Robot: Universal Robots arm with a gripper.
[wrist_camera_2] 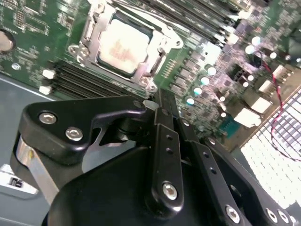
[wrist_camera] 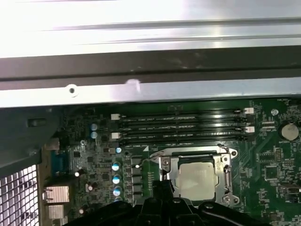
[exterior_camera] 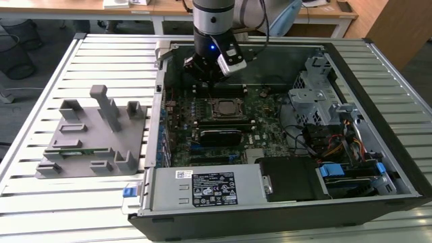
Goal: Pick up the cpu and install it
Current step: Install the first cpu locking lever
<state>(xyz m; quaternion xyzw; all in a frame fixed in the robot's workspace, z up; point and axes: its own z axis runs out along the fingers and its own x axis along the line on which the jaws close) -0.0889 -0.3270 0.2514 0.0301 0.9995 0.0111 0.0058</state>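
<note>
silver slats made up the bench [exterior_camera: 101, 55]. a big open computer box [exterior_camera: 405, 167] lay on it, close to the edge on the exterior view's right. a gray plastic holder [exterior_camera: 88, 136] sat by the other edge.

the cpu [wrist_camera_2: 123, 47] was not in the tool. it lay flat inside the socket [wrist_camera_2: 89, 33] on the green board [wrist_camera_2: 28, 28], near the middle of the box. the tool [wrist_camera_2: 159, 101] hung a little above the board, near the socket, and did not touch the chip. its two fingers looked pressed together with nothing between them.

so i think the putting-in step was done or almost done. i could not tell if the socket's metal frame was locked down. long memory slots [wrist_camera: 181, 127] ran just beside the socket, so any more work there would call for a slow, straight, soft touch.
</note>
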